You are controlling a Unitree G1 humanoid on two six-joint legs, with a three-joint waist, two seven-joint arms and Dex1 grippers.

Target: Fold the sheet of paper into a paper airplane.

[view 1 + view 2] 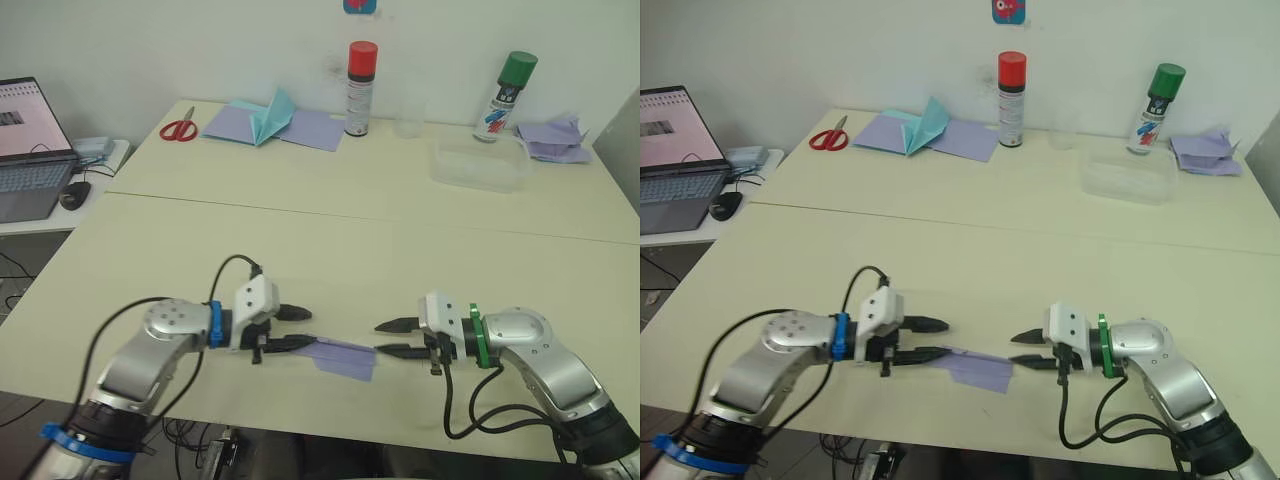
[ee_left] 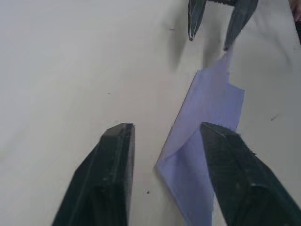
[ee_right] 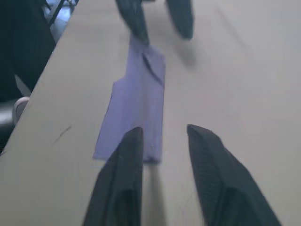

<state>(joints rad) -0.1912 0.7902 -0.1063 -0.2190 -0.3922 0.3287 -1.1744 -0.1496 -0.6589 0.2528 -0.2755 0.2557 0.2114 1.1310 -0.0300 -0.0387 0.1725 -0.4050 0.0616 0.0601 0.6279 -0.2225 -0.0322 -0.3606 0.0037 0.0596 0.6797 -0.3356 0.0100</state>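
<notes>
Left wrist view: gripper (image 2: pixel 164 141) parted astride sheet of paper (image 2: pixel 207 113)

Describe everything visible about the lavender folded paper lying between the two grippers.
The sheet of paper is thin and lavender, already folded into a long narrow strip with layered flaps and one end tapering to a point. It lies flat on the near part of the cream table, stretched between the left gripper and the right gripper. Both grippers' fingers are spread open. One finger of the left gripper overlaps the paper's narrow end; whether it presses it cannot be told.
</notes>
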